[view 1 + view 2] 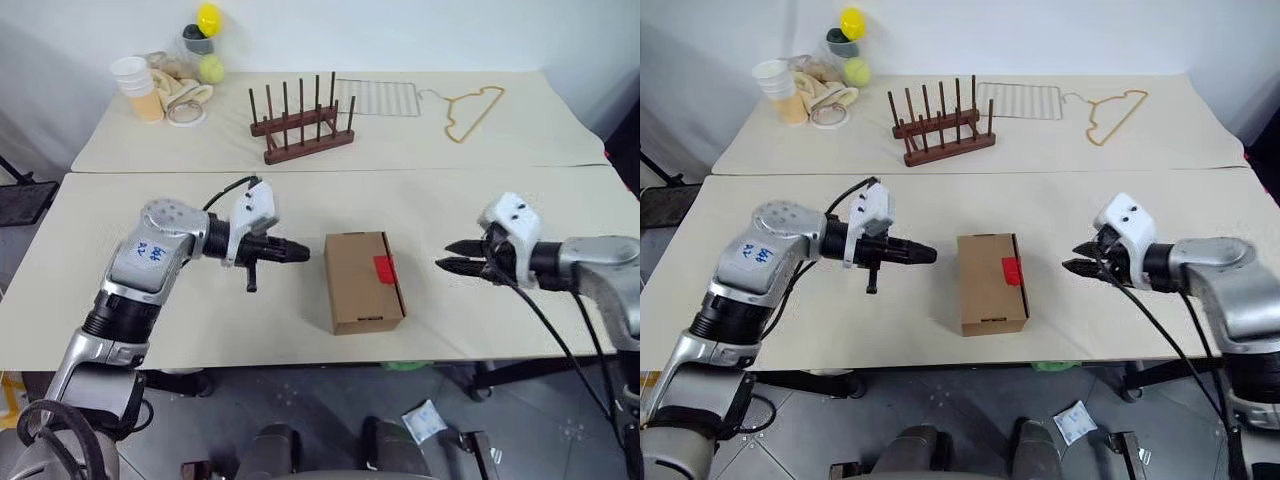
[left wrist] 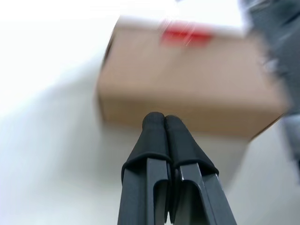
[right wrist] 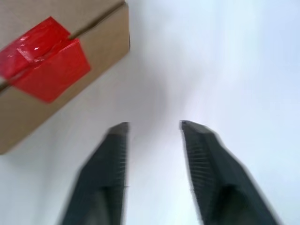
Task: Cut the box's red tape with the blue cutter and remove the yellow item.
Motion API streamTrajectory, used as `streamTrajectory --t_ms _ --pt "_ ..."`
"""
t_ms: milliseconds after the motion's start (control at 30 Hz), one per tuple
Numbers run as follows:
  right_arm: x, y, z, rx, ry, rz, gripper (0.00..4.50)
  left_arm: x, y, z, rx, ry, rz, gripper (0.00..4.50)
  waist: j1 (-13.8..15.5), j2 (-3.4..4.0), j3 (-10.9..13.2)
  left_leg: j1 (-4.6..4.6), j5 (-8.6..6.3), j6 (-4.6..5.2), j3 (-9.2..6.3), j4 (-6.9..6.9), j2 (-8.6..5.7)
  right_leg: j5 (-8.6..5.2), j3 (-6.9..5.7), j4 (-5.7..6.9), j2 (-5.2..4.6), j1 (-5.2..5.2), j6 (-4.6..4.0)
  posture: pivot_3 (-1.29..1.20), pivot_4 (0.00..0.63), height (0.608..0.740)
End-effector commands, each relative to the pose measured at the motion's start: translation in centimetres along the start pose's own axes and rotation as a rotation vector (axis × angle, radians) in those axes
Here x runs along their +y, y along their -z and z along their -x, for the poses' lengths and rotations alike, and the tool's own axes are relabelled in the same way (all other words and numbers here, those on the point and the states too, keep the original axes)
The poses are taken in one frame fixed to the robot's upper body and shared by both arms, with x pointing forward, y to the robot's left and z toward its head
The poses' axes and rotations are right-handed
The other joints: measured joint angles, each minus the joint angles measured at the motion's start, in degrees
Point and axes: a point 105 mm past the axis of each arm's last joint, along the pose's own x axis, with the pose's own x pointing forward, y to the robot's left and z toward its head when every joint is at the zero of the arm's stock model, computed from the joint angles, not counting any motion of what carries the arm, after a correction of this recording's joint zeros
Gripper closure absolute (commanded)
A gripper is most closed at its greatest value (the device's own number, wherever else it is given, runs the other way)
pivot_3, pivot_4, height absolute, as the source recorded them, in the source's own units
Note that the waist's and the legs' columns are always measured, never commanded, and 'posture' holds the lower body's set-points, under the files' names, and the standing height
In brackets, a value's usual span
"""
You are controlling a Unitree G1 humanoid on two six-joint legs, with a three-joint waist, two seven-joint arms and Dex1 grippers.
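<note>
Box (image 1: 364, 281) sits near front edge of table (image 1: 541, 208), between the two arms, flaps closed. Red tape (image 1: 383, 267) still intact, folded over the top edge on the side facing R gripper; the right wrist view shows it bridging the seam, uncut.

L gripper (image 1: 296, 251): fingers pressed together, tips pointing at the box's near side, just short of it, not touching. A thin dark stick hangs down below the L hand in both eye views; it's part of the gripper itself. The left wrist view shows nothing between the shut fingertips.

R gripper (image 1: 452, 256): fingers spread apart, empty, pointing at the taped side w/ a clear gap to the box.

Yellow item: not seen, presumably inside the closed box.

Step, as judged: pre-cut; both arms staged either side of the box, no cutting contact yet.

Next move needs: L to brace the box so it doesn't slide; cutter tip brought to the seam under the tape, drawn along it. Risk: the light carton shifts if pushed unbraced.
</note>
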Motion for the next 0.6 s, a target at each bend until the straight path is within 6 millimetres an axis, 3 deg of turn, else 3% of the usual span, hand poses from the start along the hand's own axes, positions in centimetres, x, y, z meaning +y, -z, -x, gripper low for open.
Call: streamTrajectory --t_ms 33,133,267,600 --pt "1.5 -1.4 0.7 -0.001 -0.034 -0.117 1.23 -0.5 -1.9 -1.6 -0.062 0.055 -0.064 4.5 0.0 0.0 0.0 0.0 0.0 0.0 0.01 0.0 -0.01 0.0 0.02 0.0 0.0 0.0 0.0 0.0 0.15 0.74" --pt "2.0 -1.9 0.3 0.015 -0.026 -0.17 0.23 -0.4 -1.5 -3.5 -0.039 0.058 -0.075 4.5 -0.1 0.0 0.0 0.0 0.0 0.0 0.02 0.0 -0.02 0.0 0.02 0.02 0.0 -0.01 0.0 0.0 0.15 0.74" --pt "3.0 -3.1 -1.4 0.0 -0.034 -0.22 0.23 0.0 -0.1 -6.7 0.06 0.025 -0.102 4.5 -0.1 0.0 0.0 0.01 0.0 0.0 0.06 0.0 -0.04 0.0 0.05 0.04 0.0 -0.02 0.0 0.0 0.15 0.74" --pt "3.2 -2.5 -2.7 0.017 0.0 -0.234 0.23 -1.1 1.0 -7.4 0.094 0.047 -0.07 4.5 0.0 0.0 0.0 -0.11 0.0 0.0 0.0 0.02 -0.07 0.0 0.01 0.08 -0.02 -0.12 0.01 0.0 0.15 0.74"
